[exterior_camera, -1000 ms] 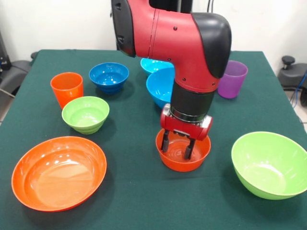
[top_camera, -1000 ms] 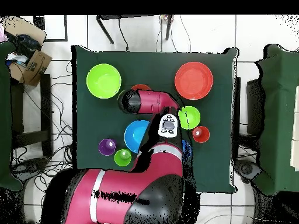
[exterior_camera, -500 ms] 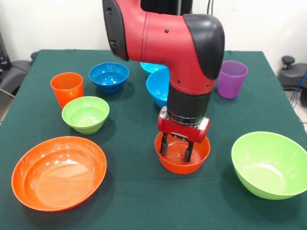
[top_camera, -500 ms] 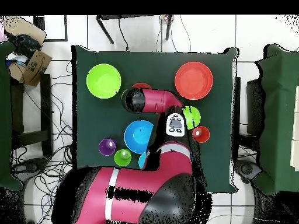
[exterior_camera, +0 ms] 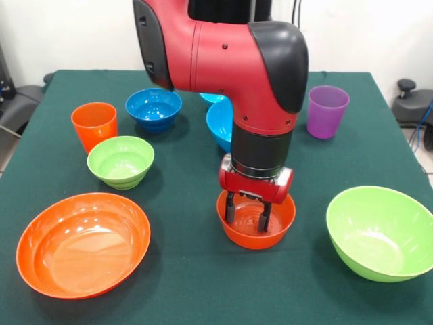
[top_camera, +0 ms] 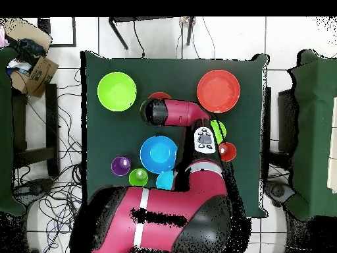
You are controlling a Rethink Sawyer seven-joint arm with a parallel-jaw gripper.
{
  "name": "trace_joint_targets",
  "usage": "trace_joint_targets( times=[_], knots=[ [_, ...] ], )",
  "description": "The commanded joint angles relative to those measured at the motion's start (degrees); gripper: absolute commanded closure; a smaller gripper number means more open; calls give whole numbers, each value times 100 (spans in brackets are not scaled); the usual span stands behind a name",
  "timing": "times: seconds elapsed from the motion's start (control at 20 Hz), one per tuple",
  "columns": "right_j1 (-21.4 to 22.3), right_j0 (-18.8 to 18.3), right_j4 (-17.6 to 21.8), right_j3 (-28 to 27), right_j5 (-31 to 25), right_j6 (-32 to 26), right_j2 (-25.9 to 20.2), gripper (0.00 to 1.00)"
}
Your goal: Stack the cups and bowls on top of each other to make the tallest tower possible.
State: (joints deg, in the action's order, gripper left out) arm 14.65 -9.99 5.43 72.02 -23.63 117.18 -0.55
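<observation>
Gripper (exterior_camera: 247, 211) reaches down inside the small orange bowl (exterior_camera: 256, 233) at the surface's (exterior_camera: 189, 284) near centre, its fingers parted and touching the wall, grasping nothing. Purple cup (exterior_camera: 327, 112), orange cup (exterior_camera: 94, 125) and remaining bowls stand separate, unstacked.

Gripper (exterior_camera: 247, 211) down inside small orange bowl (exterior_camera: 256, 221), fingers parted. Big orange bowl (exterior_camera: 82, 244) near left, big green bowl (exterior_camera: 379, 232) right, purple cup (exterior_camera: 327, 112) far back.

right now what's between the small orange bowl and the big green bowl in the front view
Only bare green tablecloth lies between the small orange bowl and the big green bowl, seen in the front view.
</observation>
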Motion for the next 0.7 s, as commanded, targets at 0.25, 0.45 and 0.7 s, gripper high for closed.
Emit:
trace_joint_targets(
  times=[0.25,0.45,0.7],
  knots=[
    [-609,-505,939,424,-372,-1306,-988,0],
    [-545,-683,1085,586,-480,-1429,-1163,0],
    [-503,-785,1247,657,-565,-1429,-1262,0]
  ],
)
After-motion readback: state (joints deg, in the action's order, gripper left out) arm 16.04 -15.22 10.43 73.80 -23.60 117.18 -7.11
